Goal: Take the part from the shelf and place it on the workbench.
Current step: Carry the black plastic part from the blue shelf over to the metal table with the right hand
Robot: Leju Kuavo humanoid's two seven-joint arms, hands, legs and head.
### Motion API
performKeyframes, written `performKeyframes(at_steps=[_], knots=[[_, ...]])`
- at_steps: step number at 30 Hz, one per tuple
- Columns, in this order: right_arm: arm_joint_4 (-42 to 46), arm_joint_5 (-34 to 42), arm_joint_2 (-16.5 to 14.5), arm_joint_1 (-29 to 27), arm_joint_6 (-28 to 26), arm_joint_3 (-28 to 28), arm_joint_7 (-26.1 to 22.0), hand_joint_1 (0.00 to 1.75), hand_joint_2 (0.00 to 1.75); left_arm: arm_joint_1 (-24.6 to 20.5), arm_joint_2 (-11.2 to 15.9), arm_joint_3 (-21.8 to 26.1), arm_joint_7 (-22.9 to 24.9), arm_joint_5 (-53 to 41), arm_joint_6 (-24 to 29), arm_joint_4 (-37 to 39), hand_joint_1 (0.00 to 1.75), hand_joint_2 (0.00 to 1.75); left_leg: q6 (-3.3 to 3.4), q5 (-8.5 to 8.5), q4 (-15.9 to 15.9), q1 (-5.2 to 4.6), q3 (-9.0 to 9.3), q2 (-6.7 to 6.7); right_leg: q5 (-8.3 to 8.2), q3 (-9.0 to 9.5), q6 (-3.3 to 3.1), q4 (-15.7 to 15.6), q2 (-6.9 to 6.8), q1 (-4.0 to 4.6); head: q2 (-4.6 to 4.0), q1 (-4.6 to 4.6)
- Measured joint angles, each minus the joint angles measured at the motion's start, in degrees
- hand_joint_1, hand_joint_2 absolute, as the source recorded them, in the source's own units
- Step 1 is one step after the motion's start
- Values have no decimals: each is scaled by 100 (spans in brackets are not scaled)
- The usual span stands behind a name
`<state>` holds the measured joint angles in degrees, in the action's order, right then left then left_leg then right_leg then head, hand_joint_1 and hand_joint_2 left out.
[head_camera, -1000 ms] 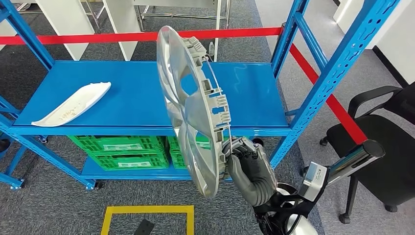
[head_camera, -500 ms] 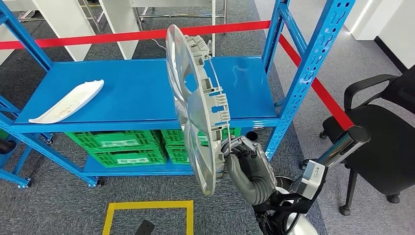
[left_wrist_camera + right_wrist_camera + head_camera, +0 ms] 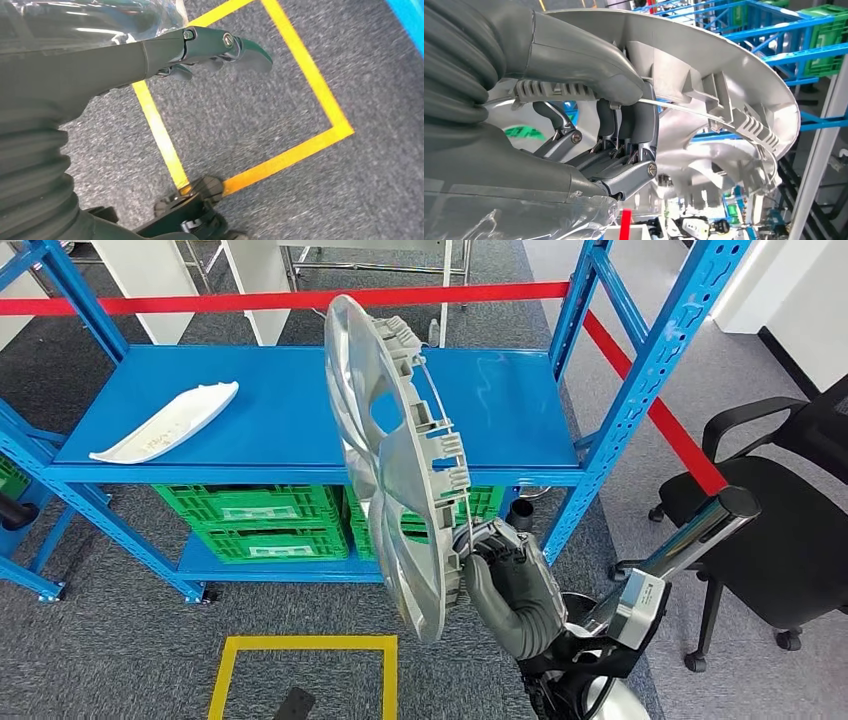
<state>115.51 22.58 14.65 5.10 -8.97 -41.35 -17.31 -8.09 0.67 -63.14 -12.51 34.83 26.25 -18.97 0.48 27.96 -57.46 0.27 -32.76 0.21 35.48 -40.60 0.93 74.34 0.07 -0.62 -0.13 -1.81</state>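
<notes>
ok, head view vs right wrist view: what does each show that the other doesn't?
Head view alone: the white curved part lying on the blue shelf, the black office chair, the yellow floor square.

Right wrist view alone: the fingers hooked over the inner rim by the wire ring.

Both: the silver wheel cover held on edge by the right hand, and green crates.
</notes>
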Motion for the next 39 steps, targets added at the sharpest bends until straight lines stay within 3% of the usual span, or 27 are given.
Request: performKeyframes(at_steps=[1, 2, 4, 6, 9, 10, 12, 14, 15, 16, 17, 20, 22, 24, 26, 27, 29, 31, 32, 33, 35, 36, 39], knots=[[0, 1, 3, -4, -13, 0, 2, 175, 175, 1, -1, -1, 7, -1, 0, 0, 0, 175, -6, -23, -26, 0, -57, 0, -4, 41, 5, 58, 0, -1, 0, -1], [0, 1, 6, -5, -26, 0, 4, 175, 175, 0, -2, -1, 10, -1, 0, 0, 0, 175, -14, -40, -54, 2, -105, 0, -111, 196, 5, -122, -1, -3, 0, -2], [-1, 3, 10, -4, -49, 2, 5, 175, 175, -1, -4, -1, 16, -1, 1, 0, 0, 175, -43, -61, -125, 0, -193, -2, -373, 679, -13, -882, 0, -1, 0, -4], [0, 8, 13, -6, -78, 6, 2, 175, 175, -4, -7, 0, 25, -1, 2, 0, 0, 175, -98, -93, -198, -15, -281, -7, -481, 925, -70, -1383, 14, 13, 0, -3], [0, 23, 15, -23, -129, 9, -3, 175, 175, 2, -5, -1, 33, -1, 3, 0, 0, 175, -202, -156, -215, -13, -348, -13, -539, 861, -187, -1430, 25, 21, 0, 2], [0, 27, 15, -25, -144, 10, -3, 175, 175, 3, -4, -1, 34, 0, 3, 0, 0, 175, -235, -104, -250, -10, -366, -18, -574, 841, -228, -1439, 18, 10, 0, 8], [0, 27, 15, -26, -170, 12, -2, 175, 175, 4, -1, -1, 38, 1, 4, 0, 0, 175, -297, 221, -603, 4, -483, -25, -645, 789, -299, -1459, -2, -16, 0, 34], [-1, 27, 15, -32, -191, 12, -2, 175, 175, 6, -1, -1, 43, 3, 4, 0, 0, 175, -343, 672, -1315, 20, -690, -26, -703, 717, -327, -1455, -12, -10, 0, 58], [-1, 27, 15, -39, -196, 11, -2, 175, 175, 8, -1, -1, 45, 5, 4, 0, 0, 175, -351, 809, -1605, 24, -751, -26, -734, 675, -329, -1451, -14, -5, 0, 60], [-2, 28, 15, -47, -202, 11, -2, 175, 175, 9, -1, -1, 46, 8, 5, 0, 0, 175, -350, 839, -1708, 24, -721, -26, -764, 635, -327, -1448, -15, -2, 0, 61], [-2, 28, 15, -56, -208, 10, -1, 175, 175, 10, -1, -2, 47, 11, 7, 0, 0, 175, -340, 761, -1578, 24, -579, -26, -792, 601, -319, -1445, -12, 0, 0, 61], [-2, 28, 15, -68, -221, 10, 4, 175, 175, 1, 0, -2, 47, 16, 15, 0, 0, 175, -263, 365, -423, 9, 159, -33, -861, 544, -269, -1437, -2, 9, 0, 58], [-2, 28, 15, -72, -227, 11, 4, 175, 175, -3, 1, -2, 47, 18, 20, 0, 0, 175, -204, 315, -40, -18, 341, -40, -915, 501, -199, -1434, -4, 12, 0, 56], [-2, 28, 15, -77, -231, 11, 4, 175, 175, 10, 0, -2, 47, 19, 22, 0, 0, 175, -140, 272, 2, -29, 311, -36, -974, 465, -118, -1451, -5, 7, 0, 57], [-1, 28, 16, -82, -231, 14, 4, 175, 175, 13, 1, -2, 47, 23, 26, 0, 0, 175, -60, 182, 48, -8, 263, -15, -849, 408, -62, -1344, -1, 4, 0, 47], [-1, 28, 17, -84, -232, 15, 4, 175, 175, 8, 1, -1, 47, 25, 27, -1, 0, 175, -27, 137, 65, 5, 225, -4, -669, 332, -42, -1137, 1, 3, 0, 35], [-2, 28, 17, -88, -232, 15, 4, 175, 175, 7, -2, -2, 47, 28, 25, -2, 0, 175, 6, 76, 39, 3, 116, 3, -196, 92, -15, -422, 3, -3, 0, 11], [-4, 28, 18, -95, -233, 14, 7, 175, 175, 16, -5, -3, 47, 32, 22, -2, 0, 175, 8, 25, -8, -3, 0, 5, 29, -15, 3, 83, 2, -4, 0, 4], [-5, 28, 19, -97, -233, 13, 8, 175, 175, 18, -5, -3, 47, 34, 22, -2, 0, 175, 2, 4, -35, -4, -54, 5, -17, 80, 3, 31, 1, -5, 0, 3], [-7, 28, 19, -98, -233, 13, 10, 175, 175, 19, -7, -3, 47, 37, 22, -2, 0, 175, -6, -12, -64, -3, -100, 3, -151, 285, -3, -248, 1, -5, 0, 3], [-7, 28, 19, -92, -233, 13, 12, 175, 175, 17, -10, -3, 46, 39, 22, -3, 0, 175, -40, -34, -136, -10, -184, -1, -397, 765, -35, -1047, 2, 3, 0, 2], [-7, 28, 19, -89, -233, 13, 13, 175, 175, 15, -11, -2, 46, 40, 23, -4, 0, 175, -66, -53, -167, -14, -226, -3, -457, 905, -62, -1318, 10, 13, 0, 3], [-4, 28, 19, -92, -238, 13, 14, 175, 175, 18, -16, -2, 46, 43, 25, -4, 0, 175, -171, -139, -188, -14, -304, -8, -506, 906, -168, -1455, 33, 42, 0, 10]])
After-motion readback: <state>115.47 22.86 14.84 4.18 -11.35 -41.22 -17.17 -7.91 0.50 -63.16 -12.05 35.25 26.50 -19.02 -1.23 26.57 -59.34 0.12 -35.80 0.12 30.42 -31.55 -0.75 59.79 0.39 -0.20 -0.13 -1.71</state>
